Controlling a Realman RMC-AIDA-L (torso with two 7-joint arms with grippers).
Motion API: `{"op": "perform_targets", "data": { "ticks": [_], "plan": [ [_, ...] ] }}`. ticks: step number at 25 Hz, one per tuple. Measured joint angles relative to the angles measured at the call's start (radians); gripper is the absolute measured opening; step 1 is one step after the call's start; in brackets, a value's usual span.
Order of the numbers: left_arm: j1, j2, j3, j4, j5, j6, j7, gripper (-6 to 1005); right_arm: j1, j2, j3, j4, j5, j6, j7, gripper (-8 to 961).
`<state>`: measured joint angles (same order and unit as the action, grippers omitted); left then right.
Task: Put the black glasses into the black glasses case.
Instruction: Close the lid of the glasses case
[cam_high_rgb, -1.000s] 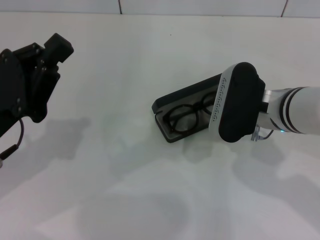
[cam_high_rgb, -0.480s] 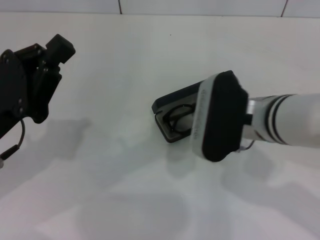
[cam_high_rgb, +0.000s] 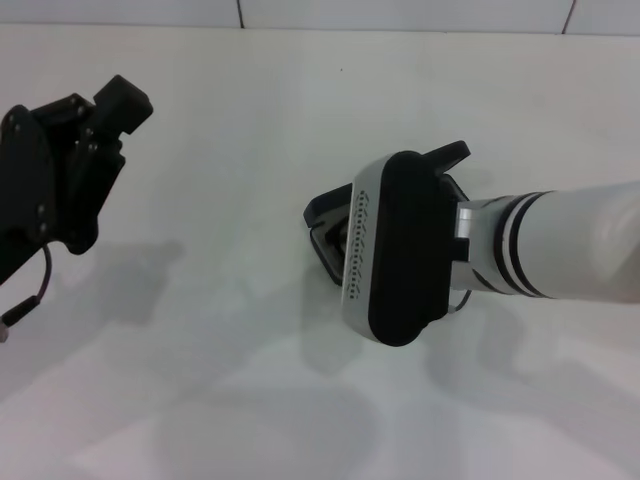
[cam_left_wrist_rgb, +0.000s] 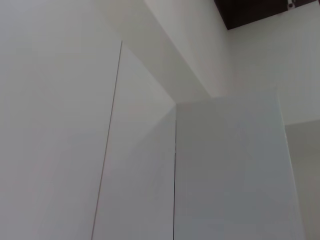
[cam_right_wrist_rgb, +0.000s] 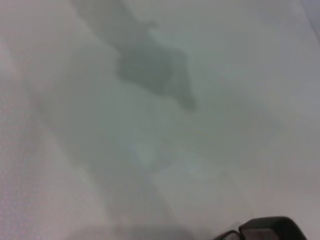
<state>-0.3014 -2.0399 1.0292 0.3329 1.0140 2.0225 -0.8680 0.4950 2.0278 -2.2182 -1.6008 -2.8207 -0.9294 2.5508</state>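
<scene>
The black glasses case (cam_high_rgb: 322, 212) lies on the white table right of centre. Only its left end and a black tip at its far end (cam_high_rgb: 450, 156) show. My right arm's black-and-silver wrist (cam_high_rgb: 395, 250) hovers over the case and covers the rest, with the right gripper hidden beneath it. The black glasses are hidden under that wrist. In the right wrist view a black edge (cam_right_wrist_rgb: 267, 228) shows at the frame's border above the blurred table; I cannot tell what it is. My left gripper (cam_high_rgb: 118, 100) is held up at the far left, away from the case.
The white table (cam_high_rgb: 230, 330) carries only soft shadows of the arms. A tiled wall edge (cam_high_rgb: 400, 15) runs along the far side. The left wrist view shows white wall panels (cam_left_wrist_rgb: 150, 150).
My right arm has swung left across the case. The open case with the glasses inside, plainly seen a second ago, is now almost wholly covered. The left arm has barely moved.
</scene>
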Motion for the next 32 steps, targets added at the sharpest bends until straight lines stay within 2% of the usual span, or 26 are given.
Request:
{"op": "perform_targets", "data": {
  "ticks": [9,17,28,32],
  "plan": [
    [0.002,-0.006,0.002,0.000,0.001,0.000,0.000,32,0.011,0.000,0.007,0.068,0.014,0.007,0.005,55],
    [0.003,-0.006,0.001,-0.001,0.002,-0.002,0.000,32,0.072,0.000,0.008,0.178,0.064,0.050,0.003,56],
    [0.008,-0.008,-0.005,-0.002,0.001,-0.005,0.000,33,0.079,0.000,0.010,0.201,0.064,0.085,-0.003,59],
    [0.012,-0.006,-0.005,-0.002,0.001,-0.005,0.000,33,0.050,0.000,0.010,0.144,0.052,0.062,-0.003,59]
  ]
}}
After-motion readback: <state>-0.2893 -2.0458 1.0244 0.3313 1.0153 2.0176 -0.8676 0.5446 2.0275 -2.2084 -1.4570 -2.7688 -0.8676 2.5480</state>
